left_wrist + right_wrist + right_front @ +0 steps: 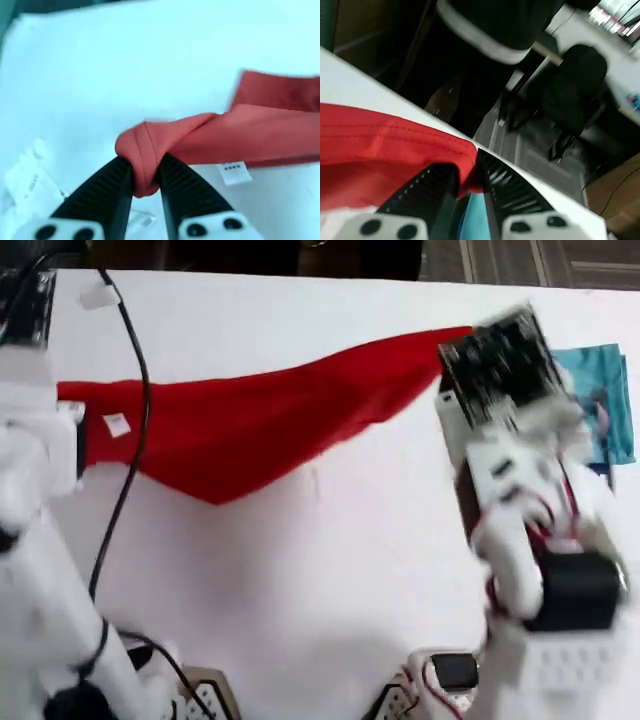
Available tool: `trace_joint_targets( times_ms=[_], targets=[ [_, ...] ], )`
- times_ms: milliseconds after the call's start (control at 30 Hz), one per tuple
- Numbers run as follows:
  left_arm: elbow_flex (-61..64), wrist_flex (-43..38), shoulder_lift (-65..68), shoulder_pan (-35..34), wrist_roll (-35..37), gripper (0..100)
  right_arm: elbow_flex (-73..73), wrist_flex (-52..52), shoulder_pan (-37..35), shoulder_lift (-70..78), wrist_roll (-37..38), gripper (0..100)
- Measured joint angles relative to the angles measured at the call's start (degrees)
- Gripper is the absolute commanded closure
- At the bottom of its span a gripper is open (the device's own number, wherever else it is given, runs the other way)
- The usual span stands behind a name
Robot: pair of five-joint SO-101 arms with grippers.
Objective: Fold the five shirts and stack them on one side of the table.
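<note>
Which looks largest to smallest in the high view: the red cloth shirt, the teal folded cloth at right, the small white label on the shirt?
1. red cloth shirt
2. teal folded cloth, partly hidden by the right arm, so its full extent is unsure
3. small white label

A red shirt (250, 420) stretches across the white counter (330, 570) as a long band, from the left edge up toward the far right. Its lower edge sags to a point near the middle. A small white label (117, 425) sits on the cloth near its left end. The left arm (40, 570) stands at that end and covers the shirt's tip, and a black cable (146, 400) crosses the shirt just beside it. The right arm (510, 470) covers the shirt's other end. A teal shirt (605, 380) lies flat beyond it at the counter's right edge.
</note>
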Motion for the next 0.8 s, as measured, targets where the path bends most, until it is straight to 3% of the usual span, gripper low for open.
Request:
trace_joint_targets(
  times_ms=[333, 567, 800],
  targets=[
    [-0.4, -1.1, -13.7, 0.0, -0.1, 98, -3.4, 0.0, 0.7, -11.9, 0.0, 98.1],
    [-1.1, -1.8, -15.4, 0.0, -0.1, 98, -7.7, -6.1, 10.6, -15.0, 0.0, 98.1],
    [-1.1, -1.9, -15.8, 0.3, -0.1, 98, -8.1, -9.8, 12.2, -15.0, 0.0, 98.1]
  ],
)
